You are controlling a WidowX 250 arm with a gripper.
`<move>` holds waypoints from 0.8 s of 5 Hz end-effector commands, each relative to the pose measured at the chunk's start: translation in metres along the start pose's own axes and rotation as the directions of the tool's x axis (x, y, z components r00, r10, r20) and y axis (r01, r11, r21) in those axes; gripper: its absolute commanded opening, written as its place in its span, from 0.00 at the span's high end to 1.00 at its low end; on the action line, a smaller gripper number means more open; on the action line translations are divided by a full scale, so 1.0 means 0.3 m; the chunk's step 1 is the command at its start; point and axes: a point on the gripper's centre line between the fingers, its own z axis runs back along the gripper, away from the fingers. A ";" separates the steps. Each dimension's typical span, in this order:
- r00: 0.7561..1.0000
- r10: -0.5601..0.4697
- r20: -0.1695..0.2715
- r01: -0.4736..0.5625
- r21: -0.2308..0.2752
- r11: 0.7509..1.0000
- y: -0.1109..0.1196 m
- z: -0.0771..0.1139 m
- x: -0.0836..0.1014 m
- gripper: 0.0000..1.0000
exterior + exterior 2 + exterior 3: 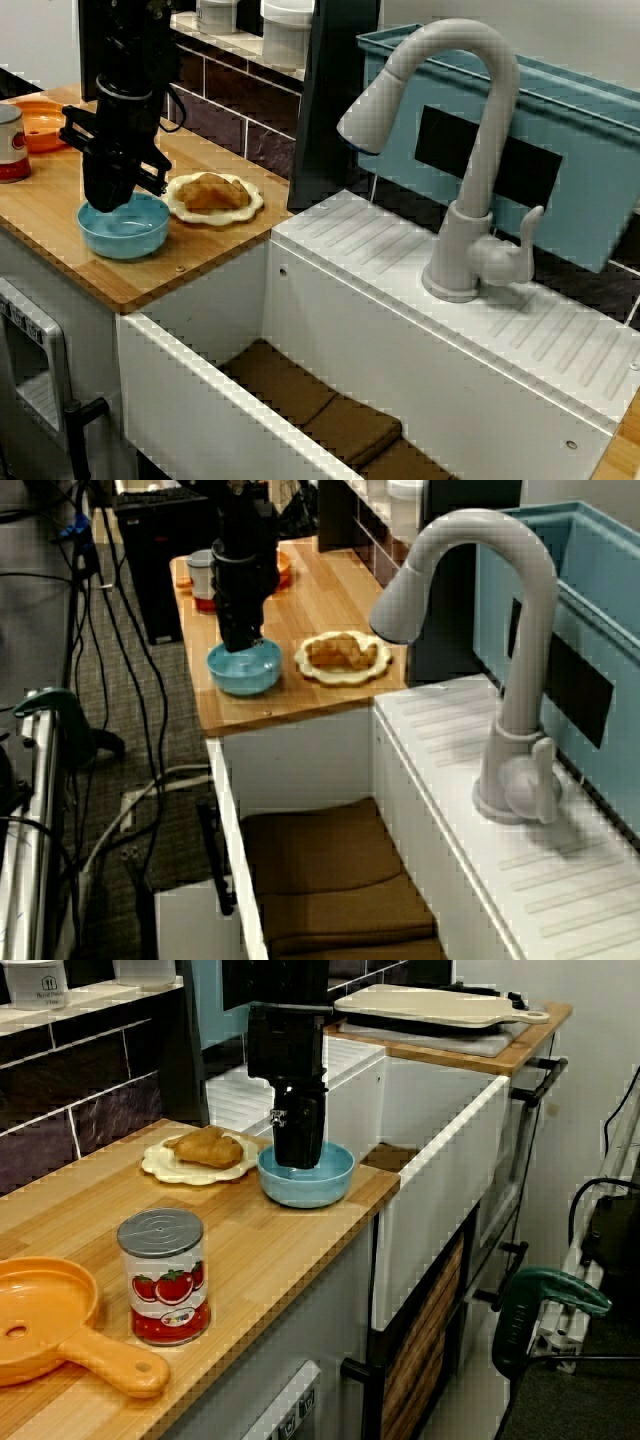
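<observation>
My black gripper [106, 200] points straight down into a light blue bowl [128, 232] on the wooden counter [60, 215]. In the view along the sink the gripper [240, 640] reaches the bowl [243, 672] at its far rim. In the view from the counter's end the fingertips [298, 1158] are below the rim of the bowl [312, 1185]. The fingers read as one dark block, so their gap is hidden. Right beside the bowl lies a cream scalloped plate [178, 208] bearing a piece of bread [212, 192].
A tomato can [163, 1278] and an orange pan [50, 1330] stand farther along the counter. A deep white sink [200, 370] with a brown mat [300, 400] adjoins the counter's edge. A tall white faucet [475, 150] rises behind it. A dark tiled wall [80, 1100] backs the counter.
</observation>
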 end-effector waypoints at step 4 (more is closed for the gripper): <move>0.994 0.096 0.051 -0.091 -0.095 0.991 0.269 0.114 -0.006 0.00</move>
